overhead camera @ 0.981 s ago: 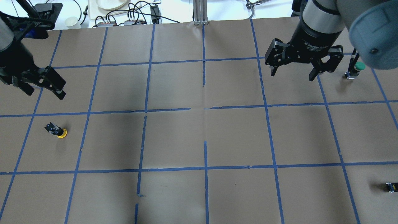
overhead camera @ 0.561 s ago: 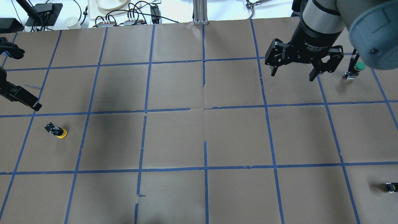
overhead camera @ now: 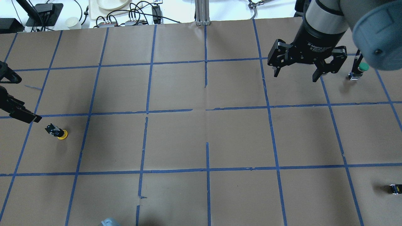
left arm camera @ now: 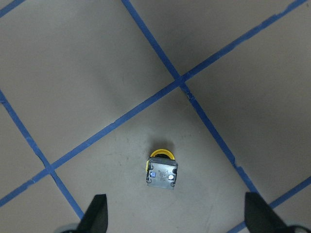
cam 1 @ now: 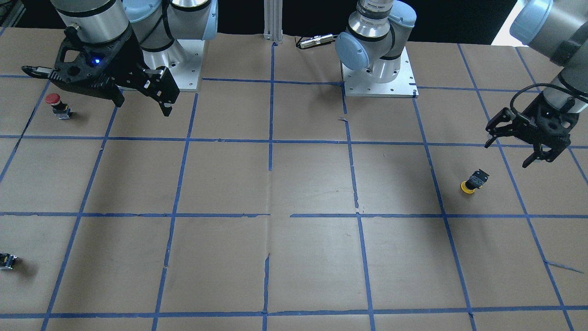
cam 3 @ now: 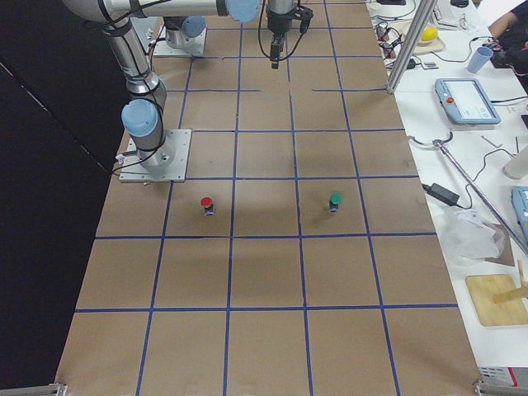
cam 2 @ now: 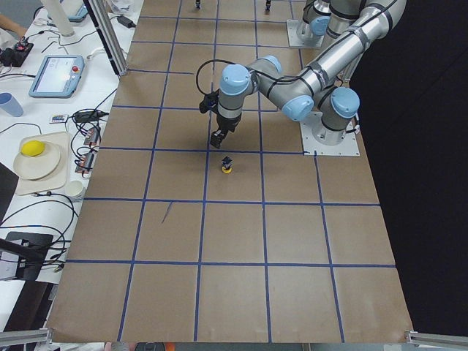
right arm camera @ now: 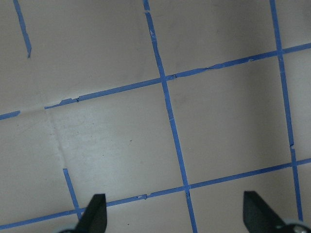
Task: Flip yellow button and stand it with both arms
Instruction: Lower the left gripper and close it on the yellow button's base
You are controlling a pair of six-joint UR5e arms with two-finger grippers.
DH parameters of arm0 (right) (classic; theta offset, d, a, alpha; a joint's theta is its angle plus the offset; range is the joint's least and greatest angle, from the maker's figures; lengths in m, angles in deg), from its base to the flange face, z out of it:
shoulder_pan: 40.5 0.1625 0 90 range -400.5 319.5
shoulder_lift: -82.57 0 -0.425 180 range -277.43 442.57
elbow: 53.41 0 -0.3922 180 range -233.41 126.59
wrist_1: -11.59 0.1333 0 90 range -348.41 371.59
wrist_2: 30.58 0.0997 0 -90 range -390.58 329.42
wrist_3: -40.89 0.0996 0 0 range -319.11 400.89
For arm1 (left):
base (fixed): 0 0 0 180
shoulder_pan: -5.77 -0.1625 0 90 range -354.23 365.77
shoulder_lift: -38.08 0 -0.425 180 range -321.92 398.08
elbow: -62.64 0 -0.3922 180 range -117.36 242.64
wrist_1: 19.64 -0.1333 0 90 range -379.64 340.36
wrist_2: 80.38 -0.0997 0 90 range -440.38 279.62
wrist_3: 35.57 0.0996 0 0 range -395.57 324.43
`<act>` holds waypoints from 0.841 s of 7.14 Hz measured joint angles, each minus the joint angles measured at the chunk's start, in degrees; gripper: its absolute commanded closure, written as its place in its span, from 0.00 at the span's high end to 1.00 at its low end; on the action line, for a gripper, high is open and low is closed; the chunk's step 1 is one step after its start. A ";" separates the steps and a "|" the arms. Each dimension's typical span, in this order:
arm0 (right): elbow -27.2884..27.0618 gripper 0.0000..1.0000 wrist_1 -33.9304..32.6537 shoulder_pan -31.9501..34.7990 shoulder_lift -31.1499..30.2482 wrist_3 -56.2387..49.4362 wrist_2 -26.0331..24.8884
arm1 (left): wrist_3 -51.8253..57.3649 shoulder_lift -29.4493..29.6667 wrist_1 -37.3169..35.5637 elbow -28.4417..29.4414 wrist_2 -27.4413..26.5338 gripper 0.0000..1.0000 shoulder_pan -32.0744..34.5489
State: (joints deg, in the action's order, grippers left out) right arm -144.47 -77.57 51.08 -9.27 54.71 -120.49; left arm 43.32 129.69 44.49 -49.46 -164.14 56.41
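Left hand (cam 1: 507, 154) near yellow button (cam 1: 474, 180)

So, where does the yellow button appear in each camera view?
Front-facing: yellow button right, mid-height.
Overhead: button far left, below middle.
Exterior left: button upper centre.
Exterior right: cannot make it out.
Left wrist: button lower centre.
Right wrist: not in it.
Landmark: left gripper just beside it.
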 measured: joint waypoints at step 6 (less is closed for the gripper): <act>-0.09 1.00 0.04 0.08 0.00 0.07 -0.02 | 6.68 8.84 -9.17 -3.39 -9.47 0.97 0.91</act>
State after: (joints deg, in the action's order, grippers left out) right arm -144.55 -77.53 51.17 -9.27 54.77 -120.51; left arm 50.00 138.53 35.32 -52.86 -173.61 57.32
